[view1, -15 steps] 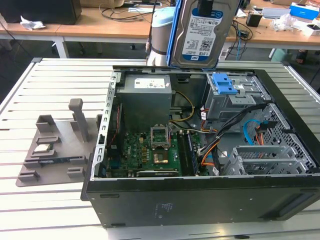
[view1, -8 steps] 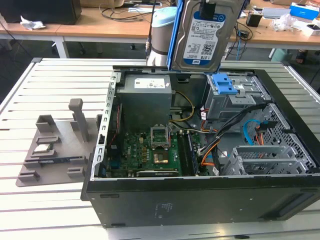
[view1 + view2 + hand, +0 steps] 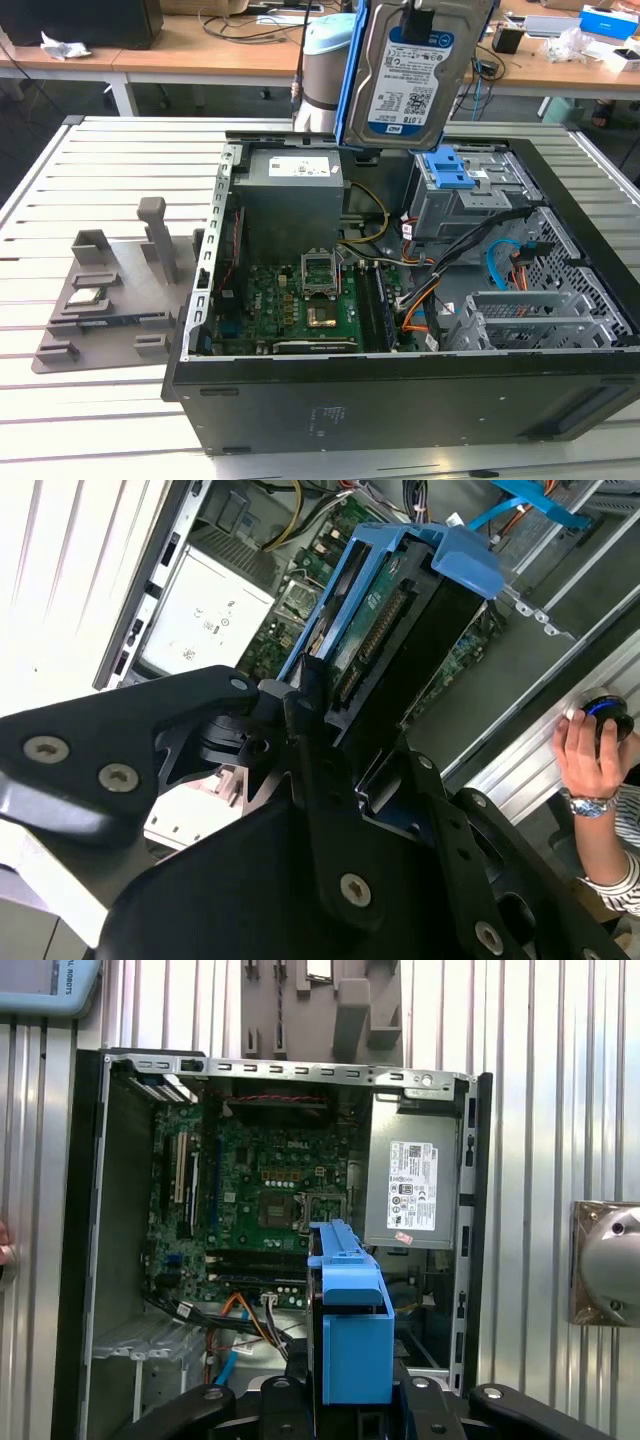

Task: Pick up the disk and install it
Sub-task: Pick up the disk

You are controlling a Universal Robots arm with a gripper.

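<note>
Here, the fingers clamp the disk upright, long axis vertical, label facing the exterior view.

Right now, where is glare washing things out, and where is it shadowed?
Second wrist view: the table is blown out white. Exterior view: even light, a soft sheen on the disk, shadow inside the case. First wrist view: bright streaks along the table slats.
</note>
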